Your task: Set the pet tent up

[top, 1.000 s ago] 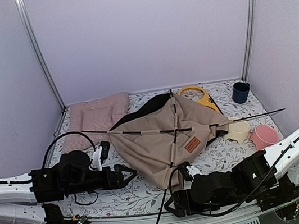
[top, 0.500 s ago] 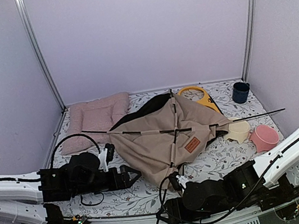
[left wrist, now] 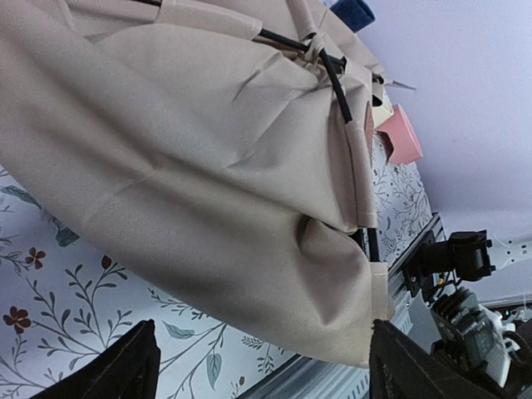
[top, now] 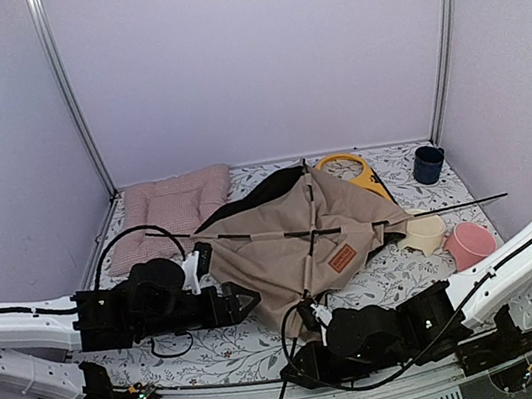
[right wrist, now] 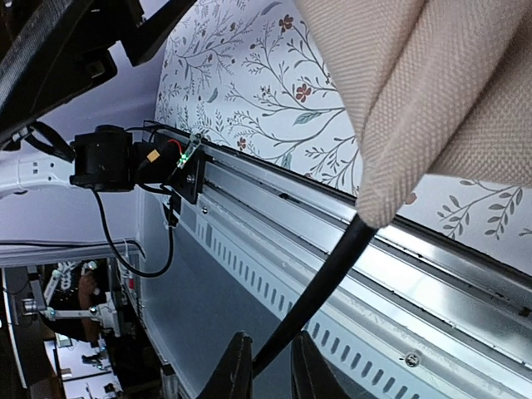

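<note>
The tan pet tent [top: 299, 245] lies collapsed mid-table with its thin black poles crossed over it. One pole [right wrist: 320, 283] leaves the tent's near corner sleeve [right wrist: 391, 179] and runs out past the table's front rail. My right gripper [right wrist: 270, 374] is shut on that pole, hanging just off the front edge [top: 298, 371]. My left gripper [top: 247, 302] hangs above the table, left of the tent's near corner. In the left wrist view it [left wrist: 266, 374] stands wide open, with the tent's lower fold [left wrist: 274, 274] between its fingers and apart from them.
A pink checked cushion [top: 171, 206] lies at the back left and a yellow bowl stand [top: 353, 171] behind the tent. A blue cup [top: 429, 165], a cream bowl [top: 425, 232] and a pink bowl [top: 470, 243] sit on the right. The metal front rail [right wrist: 349, 249] runs under the pole.
My right gripper has slid left along the front edge and closed on the pole. My left gripper has moved right, up to the tent's near corner, still open.
</note>
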Action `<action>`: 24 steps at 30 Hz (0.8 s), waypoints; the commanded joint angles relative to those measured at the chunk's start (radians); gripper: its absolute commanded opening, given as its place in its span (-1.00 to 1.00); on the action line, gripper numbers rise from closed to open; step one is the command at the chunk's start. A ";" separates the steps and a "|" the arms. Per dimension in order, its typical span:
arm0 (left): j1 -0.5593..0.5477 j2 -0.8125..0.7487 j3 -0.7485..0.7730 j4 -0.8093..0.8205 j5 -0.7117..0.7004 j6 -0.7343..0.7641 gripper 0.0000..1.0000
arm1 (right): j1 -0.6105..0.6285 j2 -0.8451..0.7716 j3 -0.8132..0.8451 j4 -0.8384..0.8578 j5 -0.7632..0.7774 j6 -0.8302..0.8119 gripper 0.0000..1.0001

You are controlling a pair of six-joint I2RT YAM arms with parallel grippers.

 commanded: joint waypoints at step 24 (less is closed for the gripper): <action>-0.100 0.094 0.117 0.074 0.337 0.212 -0.01 | -0.244 -0.176 0.082 -0.340 0.033 -0.278 -1.00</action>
